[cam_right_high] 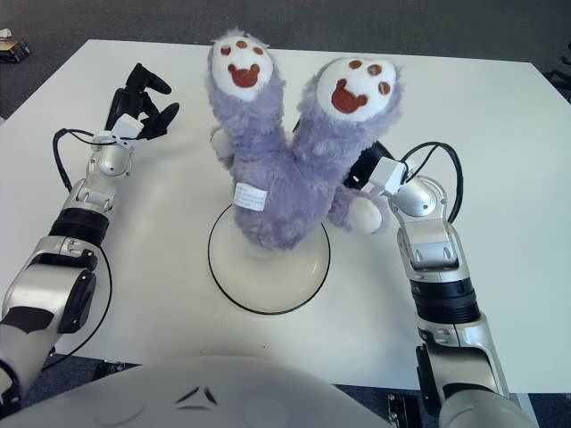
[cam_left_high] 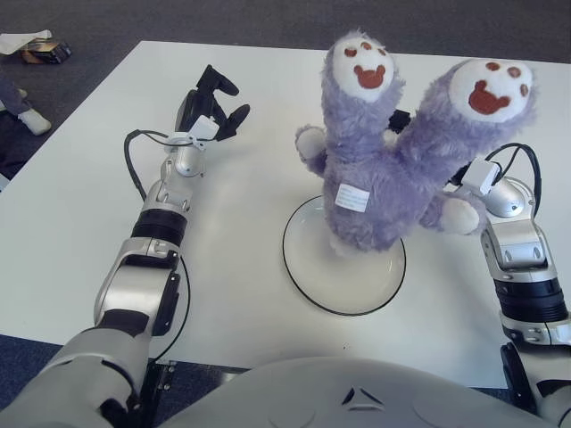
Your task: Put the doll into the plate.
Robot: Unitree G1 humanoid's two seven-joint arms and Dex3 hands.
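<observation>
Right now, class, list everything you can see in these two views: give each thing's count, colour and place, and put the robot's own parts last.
doll: one, purple plush with white, red-marked foot soles, held upside down over the plate, its lower end at the plate's far part
plate: one, white with a dark rim, on the table in front of the robot
table: one, white, on dark carpet
small items: a few, on the floor at far left, unclear
left hand: one, black fingers spread, empty, over the table left of the doll
right hand: one, mostly hidden behind the doll, gripping it
</observation>
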